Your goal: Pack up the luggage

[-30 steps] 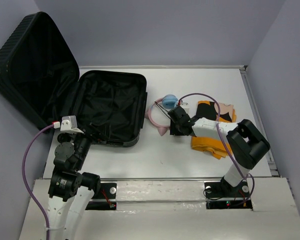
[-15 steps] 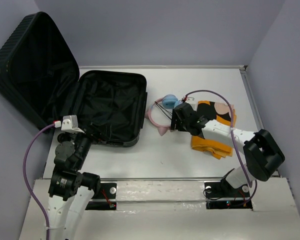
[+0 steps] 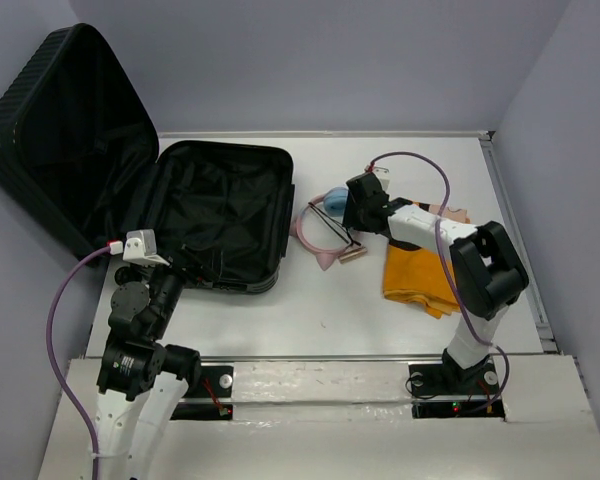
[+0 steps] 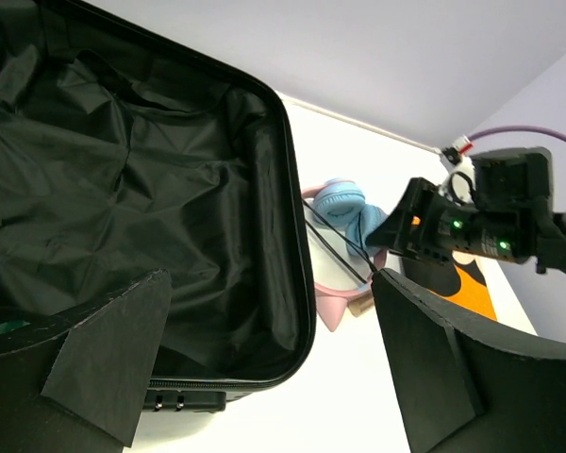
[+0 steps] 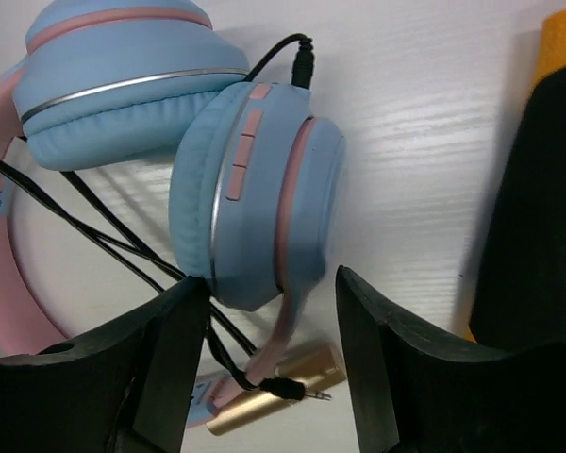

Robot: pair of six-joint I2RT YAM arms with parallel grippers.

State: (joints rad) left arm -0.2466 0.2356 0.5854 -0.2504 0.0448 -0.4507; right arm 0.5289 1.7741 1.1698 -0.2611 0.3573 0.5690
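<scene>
Left gripper (image 4: pixel 269 293) nearest the camera hasn't budged over the last sec — parked at the near edge of the luggage (image 3: pixel 220 205), fingers spread wide w/ nothing between them. The luggage sits on the left side of the table (image 3: pixel 310 310), open flat, and all I can see in it is black lining, so by my read nothing is packed yet. Moving out a bit to the right there's the orange and black garment (image 3: pixel 418 280), lying where it was, untouched. The actual change is the right arm: a sec ago its gripper was on the near side of the headphones (image 3: pixel 330 207), now it has moved a little farther back and up, to one of the ear cups. In the wrist view the right gripper (image 5: pixel 269 283) has its fingers open on either side of the lower end of one blue ear cup (image 5: pixel 255 198) — the left finger is right up against it, the right one looks to have a sliver of gap, so not clamped yet afaict. The headphones themselves look to be in the same spot, so no lift so far. The black cable (image 5: pixel 300 57) and a gold plug (image 5: pixel 283 382) trail loose just below the cup, which could snag or drag imo. Furthest back on the left, the lid (image 3: pixel 50 130) is propped up same as before. So the headphones look like item no. 1 — next up is closing the fingers and carrying them left into the case.
</scene>
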